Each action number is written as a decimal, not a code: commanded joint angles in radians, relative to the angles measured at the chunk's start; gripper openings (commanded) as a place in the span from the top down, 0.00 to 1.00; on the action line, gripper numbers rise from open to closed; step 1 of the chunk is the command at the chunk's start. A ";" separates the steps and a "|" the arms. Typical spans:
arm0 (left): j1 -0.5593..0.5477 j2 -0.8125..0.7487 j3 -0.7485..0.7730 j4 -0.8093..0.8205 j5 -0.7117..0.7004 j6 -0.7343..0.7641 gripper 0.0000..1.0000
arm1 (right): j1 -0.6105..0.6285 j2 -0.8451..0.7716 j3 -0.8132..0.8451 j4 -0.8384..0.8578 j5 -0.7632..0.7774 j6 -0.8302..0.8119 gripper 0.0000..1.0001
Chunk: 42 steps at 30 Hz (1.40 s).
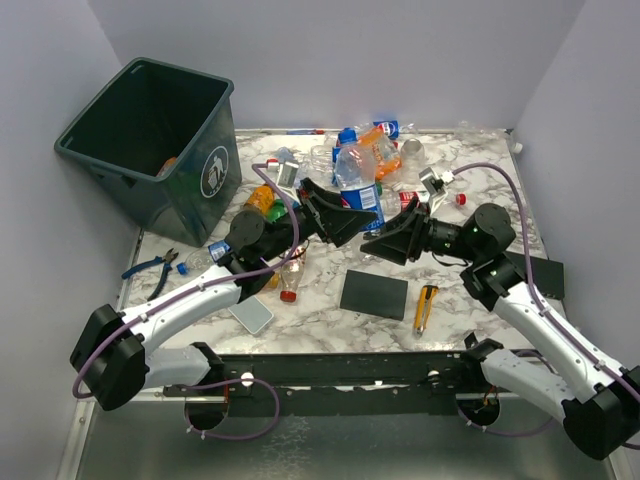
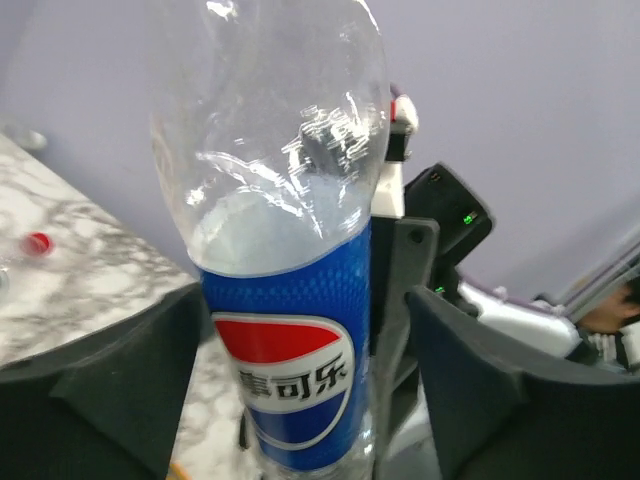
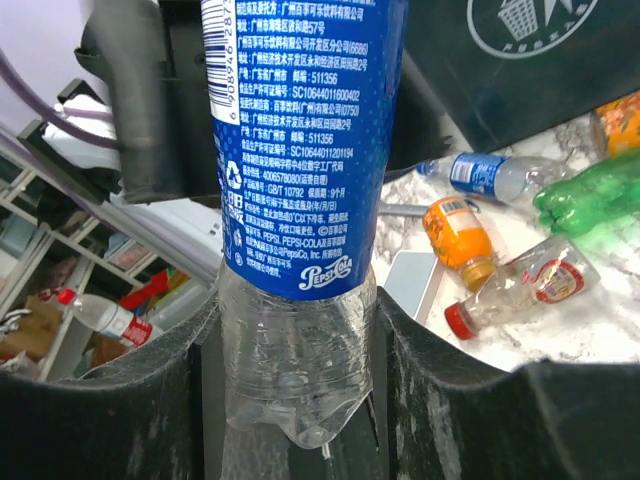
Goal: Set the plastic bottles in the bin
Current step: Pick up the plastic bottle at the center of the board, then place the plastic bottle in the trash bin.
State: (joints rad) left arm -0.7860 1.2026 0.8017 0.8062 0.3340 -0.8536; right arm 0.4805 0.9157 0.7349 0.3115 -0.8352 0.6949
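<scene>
A clear plastic bottle (image 1: 357, 185) with a blue Pepsi label is held up over the middle of the table between both arms. My right gripper (image 3: 297, 310) is shut on its clear base (image 3: 295, 370), both fingers pressing the sides. My left gripper (image 2: 300, 310) stands open around the label (image 2: 290, 380), its right finger clear of the bottle. More bottles lie heaped at the back (image 1: 390, 150); an orange one (image 1: 262, 197), a red-capped one (image 1: 290, 280) and a blue-labelled one (image 1: 205, 255) lie near the left arm. The dark bin (image 1: 150, 140) stands at far left.
Blue-handled pliers (image 1: 155, 268) lie at the table's left edge. A black square pad (image 1: 373, 294) and a yellow utility knife (image 1: 425, 307) lie near the front, with a small grey pad (image 1: 251, 315) by the left arm. Grey walls close the table in.
</scene>
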 commanded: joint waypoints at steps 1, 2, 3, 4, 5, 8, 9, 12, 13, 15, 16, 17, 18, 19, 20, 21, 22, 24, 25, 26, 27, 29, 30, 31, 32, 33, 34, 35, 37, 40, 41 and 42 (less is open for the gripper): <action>-0.007 -0.032 -0.012 0.044 -0.053 0.008 0.02 | 0.021 -0.003 0.021 -0.002 0.012 -0.030 0.59; -0.007 -0.052 -0.015 0.025 -0.073 0.042 0.01 | 0.021 -0.014 0.027 -0.033 0.025 -0.055 0.60; -0.004 -0.083 -0.011 -0.016 -0.106 0.073 0.01 | 0.020 -0.024 0.034 -0.071 0.039 -0.086 0.61; -0.002 -0.105 0.004 -0.078 -0.140 0.111 0.01 | 0.021 -0.034 0.046 -0.115 0.052 -0.125 0.62; 0.006 -0.124 0.029 -0.149 -0.172 0.151 0.01 | 0.021 -0.042 0.057 -0.165 0.069 -0.167 0.62; 0.026 -0.140 0.133 -0.334 -0.231 0.230 0.01 | 0.021 -0.071 0.081 -0.294 0.142 -0.294 0.64; 0.030 -0.133 0.174 -0.390 -0.246 0.241 0.01 | 0.022 -0.079 0.085 -0.332 0.165 -0.324 0.65; 0.039 -0.091 0.293 -0.535 -0.271 0.251 0.01 | 0.022 -0.093 0.090 -0.392 0.223 -0.381 0.66; 0.042 -0.075 0.331 -0.565 -0.267 0.249 0.01 | 0.023 -0.094 0.090 -0.401 0.233 -0.393 0.66; 0.043 -0.048 0.374 -0.594 -0.259 0.237 0.01 | 0.024 -0.094 0.091 -0.411 0.247 -0.409 0.66; 0.044 -0.036 0.390 -0.599 -0.252 0.233 0.01 | 0.026 -0.093 0.092 -0.415 0.252 -0.415 0.67; 0.042 -0.024 0.407 -0.607 -0.249 0.232 0.01 | 0.029 -0.090 0.093 -0.419 0.256 -0.422 0.67; 0.043 -0.012 0.423 -0.618 -0.248 0.232 0.01 | 0.032 -0.088 0.093 -0.423 0.258 -0.427 0.67; 0.043 0.001 0.441 -0.633 -0.245 0.233 0.01 | 0.035 -0.088 0.093 -0.425 0.261 -0.430 0.67; 0.043 0.016 0.459 -0.646 -0.245 0.237 0.01 | 0.038 -0.088 0.093 -0.424 0.262 -0.431 0.67; 0.042 0.031 0.474 -0.662 -0.243 0.240 0.02 | 0.041 -0.088 0.093 -0.423 0.263 -0.433 0.67; 0.043 0.045 0.487 -0.674 -0.241 0.242 0.03 | 0.045 -0.089 0.093 -0.423 0.264 -0.435 0.68; 0.044 0.067 0.502 -0.690 -0.239 0.243 0.06 | 0.051 -0.090 0.095 -0.423 0.263 -0.439 0.68; 0.045 0.076 0.506 -0.695 -0.239 0.242 0.07 | 0.055 -0.091 0.096 -0.425 0.263 -0.440 0.68; 0.045 0.082 0.508 -0.694 -0.240 0.239 0.10 | 0.060 -0.092 0.096 -0.427 0.263 -0.443 0.68; 0.047 0.086 0.509 -0.694 -0.238 0.237 0.14 | 0.064 -0.093 0.098 -0.432 0.263 -0.448 0.68; 0.048 0.095 0.511 -0.683 -0.232 0.235 0.26 | 0.075 -0.094 0.099 -0.441 0.268 -0.457 0.68; 0.050 0.098 0.513 -0.681 -0.229 0.233 0.32 | 0.078 -0.094 0.098 -0.445 0.270 -0.461 0.69; 0.051 0.100 0.514 -0.677 -0.226 0.232 0.39 | 0.083 -0.095 0.098 -0.449 0.271 -0.464 0.69; 0.053 0.101 0.514 -0.672 -0.226 0.231 0.47 | 0.086 -0.094 0.098 -0.453 0.272 -0.467 0.69; 0.054 0.100 0.514 -0.665 -0.224 0.230 0.55 | 0.088 -0.094 0.098 -0.456 0.272 -0.470 0.69; 0.055 0.099 0.512 -0.655 -0.218 0.230 0.61 | 0.091 -0.095 0.098 -0.458 0.272 -0.471 0.69; 0.056 0.096 0.510 -0.644 -0.211 0.230 0.67 | 0.092 -0.097 0.098 -0.459 0.270 -0.470 0.67; 0.057 0.087 0.501 -0.622 -0.198 0.234 0.78 | 0.093 -0.097 0.101 -0.461 0.269 -0.459 0.45; 0.064 0.066 0.501 -0.608 -0.212 0.262 0.93 | 0.093 -0.103 0.120 -0.465 0.272 -0.419 0.03; 0.069 0.058 0.508 -0.615 -0.228 0.280 1.00 | 0.092 -0.107 0.128 -0.460 0.272 -0.404 0.01; 0.074 0.048 0.522 -0.629 -0.254 0.303 1.00 | 0.092 -0.112 0.137 -0.458 0.269 -0.391 0.00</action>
State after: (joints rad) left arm -0.7322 1.3022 1.2823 0.1448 0.1246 -0.6117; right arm 0.5640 0.8288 0.8165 -0.1375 -0.5621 0.2619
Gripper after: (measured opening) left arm 0.498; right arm 0.968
